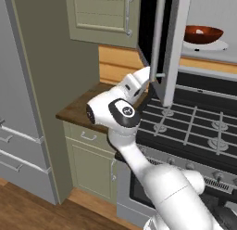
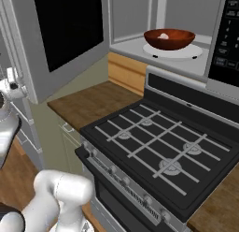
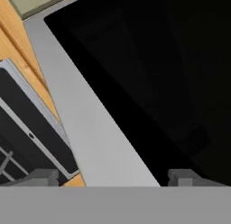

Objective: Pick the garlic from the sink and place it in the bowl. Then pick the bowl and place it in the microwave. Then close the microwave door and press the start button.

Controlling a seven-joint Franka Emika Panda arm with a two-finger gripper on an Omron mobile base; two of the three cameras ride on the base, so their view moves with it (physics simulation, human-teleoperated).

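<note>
Bowl (image 2: pixel 169 38), reddish-brown, is seen on the white turntable plate (image 2: pixel 173 51) inside the microwave (image 2: pixel 135 20), at 1 o'clock in the right base view, with garlic (image 2: pixel 163 36) held inside it. Microwave door (image 1: pixel 163 43) stands ajar. Tool (image 3: pixel 113 177): fingertips apart, close against the door's black glass, contact apparently unclear.

The silver-framed microwave door with its black glass window (image 1: pixel 162 43) is cut off at 12 o'clock in the left base view and has the white arm's hand in view beside its left edge. In the reddish-brown glossy bowl (image 2: pixel 169 38), the small whitish garlic (image 2: pixel 163 36) shows partly above the rim. The dark button panel (image 2: pixel 225 34) runs off at 3 o'clock, its labels too small to read.
</note>
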